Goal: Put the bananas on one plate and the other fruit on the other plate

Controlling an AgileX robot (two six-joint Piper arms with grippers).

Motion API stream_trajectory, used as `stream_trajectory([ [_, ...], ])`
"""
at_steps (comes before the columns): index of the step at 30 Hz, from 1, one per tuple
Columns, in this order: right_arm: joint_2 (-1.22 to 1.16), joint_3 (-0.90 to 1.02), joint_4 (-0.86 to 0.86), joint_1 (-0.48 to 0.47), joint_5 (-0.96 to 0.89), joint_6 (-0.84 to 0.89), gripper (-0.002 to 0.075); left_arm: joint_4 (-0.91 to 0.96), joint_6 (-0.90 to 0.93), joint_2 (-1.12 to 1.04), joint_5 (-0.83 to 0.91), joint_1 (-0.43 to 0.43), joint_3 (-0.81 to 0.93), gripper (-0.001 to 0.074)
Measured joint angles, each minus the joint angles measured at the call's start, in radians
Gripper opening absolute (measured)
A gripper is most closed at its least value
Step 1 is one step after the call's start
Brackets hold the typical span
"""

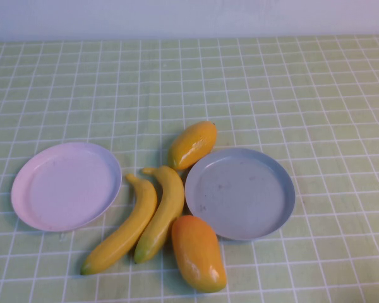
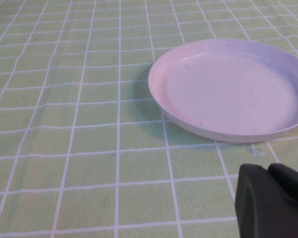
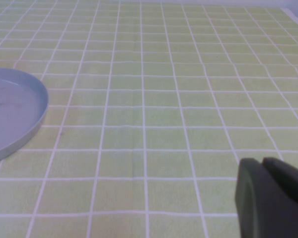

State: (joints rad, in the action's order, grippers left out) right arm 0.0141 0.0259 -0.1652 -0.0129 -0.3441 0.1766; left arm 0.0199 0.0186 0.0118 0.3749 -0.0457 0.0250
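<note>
Bananas (image 1: 139,221) lie side by side btwn pink plate (image 1: 25,208) and grey-blue plate (image 1: 278,214), mangoes (image 1: 198,252) beside — glossy, stiff, prob slippery; grab mid-body. Left gripper (image 2: 273,201), right gripper (image 3: 270,198) parked off fruit — both shut, empty.

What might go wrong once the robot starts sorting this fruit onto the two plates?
The two bananas lie touching side by side, so gripping one may drag the other along. The near mango and far mango both sit right against the grey-blue plate; reaching for either could push that plate. The fruit looks glossy and rounded, so it might slip or roll off the shallow pink plate. Left gripper and right gripper show only at their wrist views' edges.
</note>
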Motion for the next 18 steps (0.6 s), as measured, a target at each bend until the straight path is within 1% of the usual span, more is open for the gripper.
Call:
stream_trajectory([
  [13,0.000,0.000,0.000,0.000,0.000,0.000,-0.0016,-0.020,0.000,0.000,-0.003,0.000,0.000,0.0003],
  [18,0.000,0.000,0.000,0.000,0.000,0.000,-0.0016,-0.133,-0.019,0.000,-0.037,0.000,0.000,0.0003],
])
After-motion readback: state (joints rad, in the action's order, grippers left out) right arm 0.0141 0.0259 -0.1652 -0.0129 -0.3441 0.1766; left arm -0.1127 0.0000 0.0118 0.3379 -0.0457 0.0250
